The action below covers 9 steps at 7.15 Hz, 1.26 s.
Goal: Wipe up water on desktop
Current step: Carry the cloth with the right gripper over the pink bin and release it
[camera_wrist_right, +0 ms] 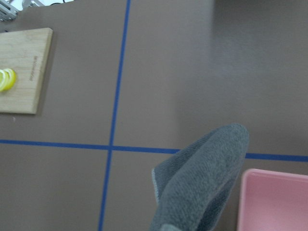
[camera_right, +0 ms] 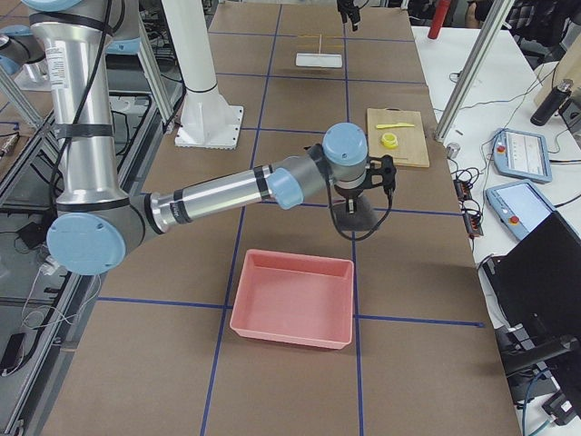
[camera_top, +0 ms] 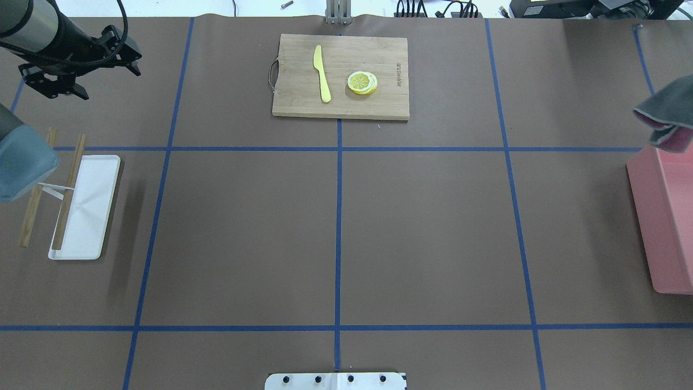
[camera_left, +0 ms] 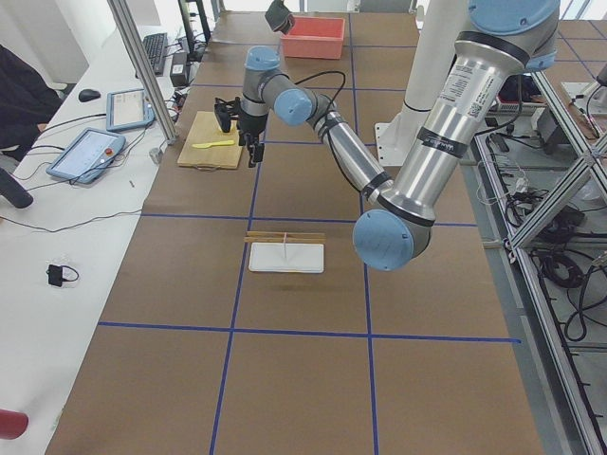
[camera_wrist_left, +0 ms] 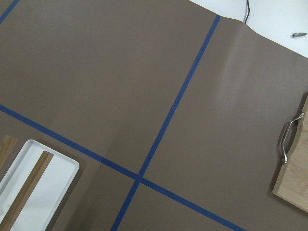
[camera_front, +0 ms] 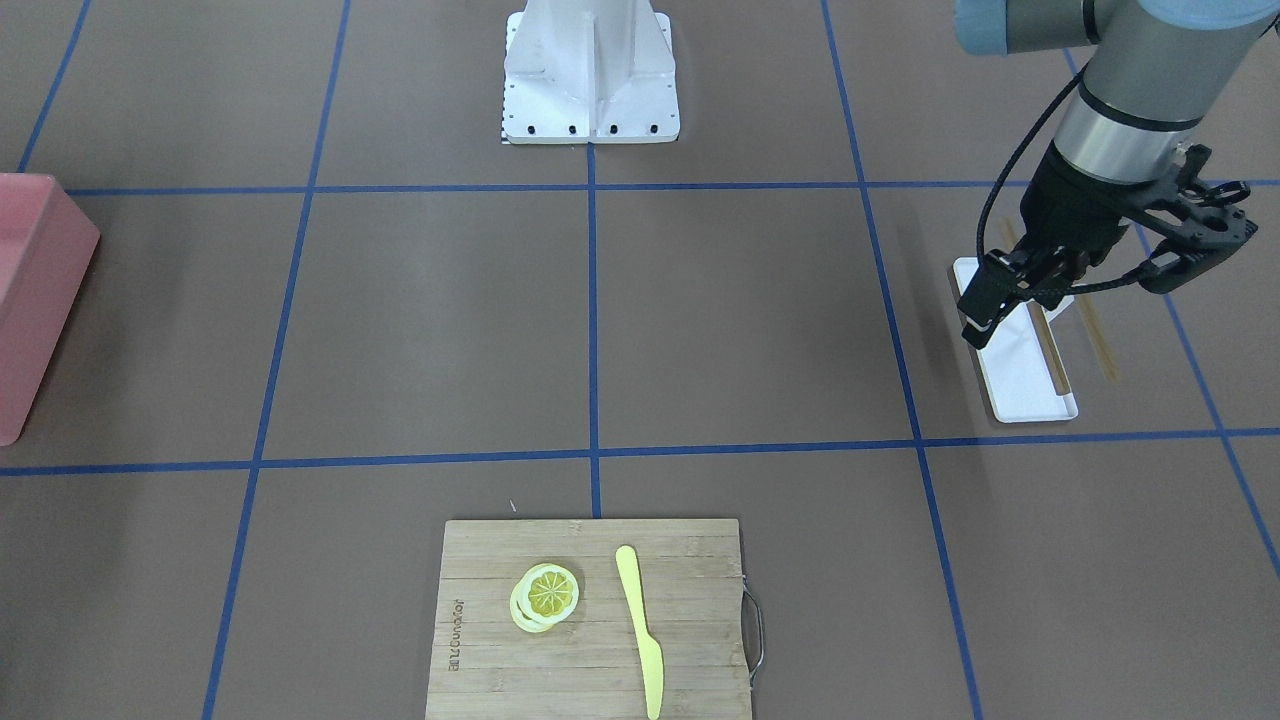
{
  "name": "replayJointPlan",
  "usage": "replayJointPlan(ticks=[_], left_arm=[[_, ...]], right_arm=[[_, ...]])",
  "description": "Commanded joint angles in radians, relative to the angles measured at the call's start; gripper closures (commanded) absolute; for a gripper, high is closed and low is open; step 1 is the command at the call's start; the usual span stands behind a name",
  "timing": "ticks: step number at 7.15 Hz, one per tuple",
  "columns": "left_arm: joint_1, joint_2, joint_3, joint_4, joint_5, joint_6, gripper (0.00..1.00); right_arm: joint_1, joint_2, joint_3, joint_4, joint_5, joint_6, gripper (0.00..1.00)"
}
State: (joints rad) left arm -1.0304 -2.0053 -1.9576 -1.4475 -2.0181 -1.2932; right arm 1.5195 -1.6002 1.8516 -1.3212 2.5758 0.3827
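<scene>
Brown and flat, the desktop (camera_top: 422, 227) fills every view, with thin blue tape lines (camera_top: 338, 216) crossing it in big squares. A gray cloth (camera_wrist_right: 202, 187) hangs from the right claw (camera_right: 352, 198) over the desktop, just beside a corner of the pink bin (camera_top: 663, 216). That claw shows only small and from the side, and the view from above cuts it off. So I cannot tell how its fingers sit on the cloth.

The pink bin sits at the robot's right end of the desktop. The views from above and from the front cut part of it off.

At the robot's left end lies a white tray (camera_top: 92, 216). One brown stick (camera_top: 69, 189) is held up above it along a long edge — a second, lighter stick (camera_top: 35, 189) is held up above the desktop just beside the tray. A small white piece (camera_top: 54, 188) reaches across between them, but I cannot make out what it is.

The left claw (camera_front: 978, 325) hangs in the air on the tray's side of the desktop. It is seen side-on, and it is wide open. In the front view it covers one end of the tray.

At the far edge, in the middle, sits a wooden board (camera_top: 379, 103) with a metal handle (camera_top: 272, 76). On it lie a yellow knife (camera_top: 322, 73) and lemon slices (camera_top: 363, 83), near each other but apart. The robot's white base (camera_front: 590, 75) stands at the near edge.
</scene>
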Motion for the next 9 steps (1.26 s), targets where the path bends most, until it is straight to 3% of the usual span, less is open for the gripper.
replayJointPlan(ticks=[1, 3, 5, 6, 8, 9], left_arm=[[0.001, 0.0, 0.0, -0.001, -0.001, 0.0, 0.02], [-0.002, 0.002, -0.001, -0.001, -0.001, 0.0, 0.02], [-0.002, 0.002, -0.003, 0.001, -0.001, 0.0, 0.02], [0.001, 0.002, -0.006, 0.001, -0.001, 0.0, 0.02], [-0.014, 0.01, -0.017, 0.007, -0.011, 0.053, 0.02], [-0.016, 0.108, -0.064, 0.004, -0.011, 0.148, 0.02]], right_arm=[[0.06, -0.189, 0.017, -0.007, -0.09, -0.293, 1.0], [0.035, -0.247, 0.018, -0.061, -0.17, -0.364, 1.0], [0.015, -0.25, 0.017, -0.122, -0.184, -0.389, 1.0], [0.005, -0.251, 0.015, -0.145, -0.19, -0.39, 0.01], [0.005, -0.267, -0.021, -0.136, -0.21, -0.381, 0.0], [0.005, -0.241, -0.043, -0.135, -0.223, -0.384, 0.0]])
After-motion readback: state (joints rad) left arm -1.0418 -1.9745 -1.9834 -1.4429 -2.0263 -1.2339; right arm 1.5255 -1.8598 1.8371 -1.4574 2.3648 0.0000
